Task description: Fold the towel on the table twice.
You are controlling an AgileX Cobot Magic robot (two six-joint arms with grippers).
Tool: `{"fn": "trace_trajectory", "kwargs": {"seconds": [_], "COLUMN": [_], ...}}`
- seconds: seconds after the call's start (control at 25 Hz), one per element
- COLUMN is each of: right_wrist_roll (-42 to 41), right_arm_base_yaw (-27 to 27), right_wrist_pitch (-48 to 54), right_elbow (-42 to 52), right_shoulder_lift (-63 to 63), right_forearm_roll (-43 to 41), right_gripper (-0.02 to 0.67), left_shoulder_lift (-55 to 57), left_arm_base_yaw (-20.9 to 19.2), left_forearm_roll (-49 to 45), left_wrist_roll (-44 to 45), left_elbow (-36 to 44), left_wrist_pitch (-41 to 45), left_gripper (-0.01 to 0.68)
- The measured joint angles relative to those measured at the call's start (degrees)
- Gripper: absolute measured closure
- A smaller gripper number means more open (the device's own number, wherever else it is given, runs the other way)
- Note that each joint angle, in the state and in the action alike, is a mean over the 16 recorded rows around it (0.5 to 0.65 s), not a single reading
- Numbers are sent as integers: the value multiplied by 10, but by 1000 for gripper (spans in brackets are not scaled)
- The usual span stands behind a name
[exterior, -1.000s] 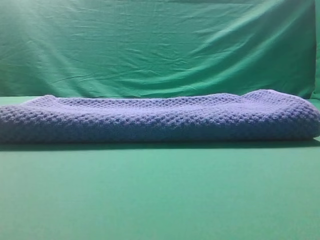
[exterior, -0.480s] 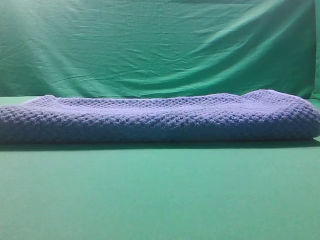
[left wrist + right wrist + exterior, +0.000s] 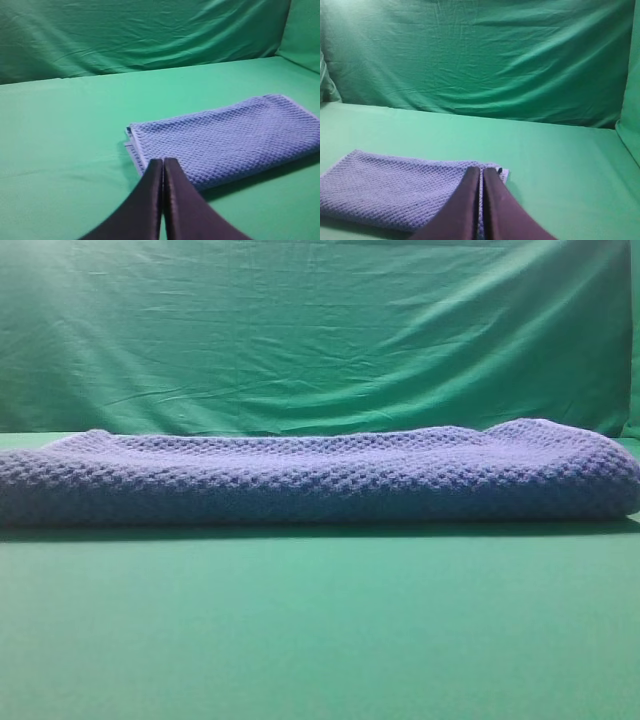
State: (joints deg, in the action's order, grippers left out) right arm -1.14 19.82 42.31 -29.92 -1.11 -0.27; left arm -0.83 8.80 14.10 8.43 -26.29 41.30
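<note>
The blue-grey waffle-textured towel [image 3: 320, 478] lies folded in a long flat band across the green table [image 3: 320, 630]. It also shows in the left wrist view [image 3: 225, 140] and the right wrist view [image 3: 390, 192]. My left gripper [image 3: 163, 162] is shut and empty, above the towel's near left end. My right gripper [image 3: 481, 171] is shut and empty, above the towel's right end. Neither gripper shows in the exterior high view.
A wrinkled green backdrop cloth [image 3: 320, 330] hangs behind the table. Bare green table surface lies in front of the towel and to both sides [image 3: 60, 150].
</note>
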Motion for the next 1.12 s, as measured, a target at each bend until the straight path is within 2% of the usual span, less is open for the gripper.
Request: {"fn": "trace_trajectory", "kwargs": {"seconds": [0.32,0.6,0.84,1.12], "right_wrist_roll": [0,0,0,0], "right_arm_base_yaw": [0,0,0,0], "right_wrist_pitch": [-72,-100,-101,-99], "right_elbow": [99,172,205,217], "right_shoulder_lift": [0,0,0,0], "right_forearm_roll": [-2,-3,-3,-3], "right_gripper": [649,649,649,649], "left_shoulder_lift": [0,0,0,0], "left_arm_base_yaw": [0,0,0,0], "left_forearm_roll": [-45,-45,-16,24], "left_wrist_roll": [-1,-1,-1,-2], "left_elbow": [63,148,192,203], "left_wrist_pitch": [-81,-152,-171,-171], "left_gripper": [673,673,673,673]}}
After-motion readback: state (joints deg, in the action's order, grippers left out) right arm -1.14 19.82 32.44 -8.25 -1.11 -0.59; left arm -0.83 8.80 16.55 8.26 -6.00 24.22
